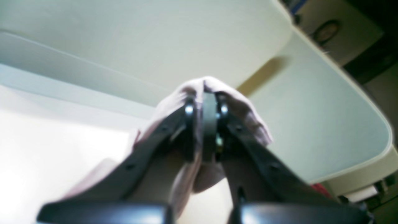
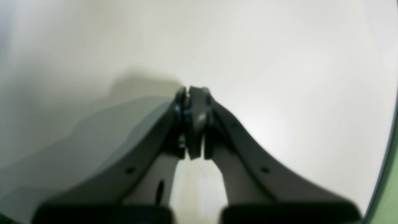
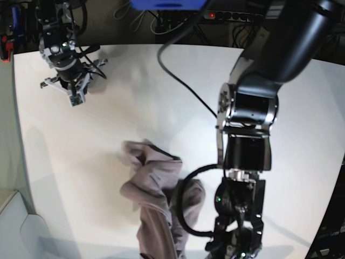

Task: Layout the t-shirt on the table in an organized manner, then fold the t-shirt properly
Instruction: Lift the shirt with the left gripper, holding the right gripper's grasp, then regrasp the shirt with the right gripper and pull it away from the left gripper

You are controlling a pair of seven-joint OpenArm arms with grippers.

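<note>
in the left wrist view the left gripper (image 1: 205,93) fills the near foreground, its jaws clamped together on a bunched fold of the shirt (image 1: 245,109); pink cloth wraps over both fingertips and hangs down between the fingers toward the camera. the base view does not show this grip: there the left arm (image 3: 253,108) comes down the right side and its wrist blocks the gripper. what the base view adds is the rest of the shirt (image 3: 156,183), a crumpled heap low in the middle of the table (image 3: 108,118), rising in a twisted column toward the bottom edge next to a looping black cable (image 3: 186,216).

the right wrist view shows the right gripper (image 2: 192,93) with its jaws together on nothing, hanging over bare table (image 2: 279,62), its shadow falling to the left. in the base view this gripper (image 3: 74,94) points down near the far left corner, well apart from the shirt.

the table is plain matte white with a rounded edge. past it, the left wrist view shows a blurred dim room with a dark shape and something red by the table's corner. beyond the far edge in the base view lie cables, a power strip (image 3: 237,15) and a blue object (image 3: 167,4).
</note>
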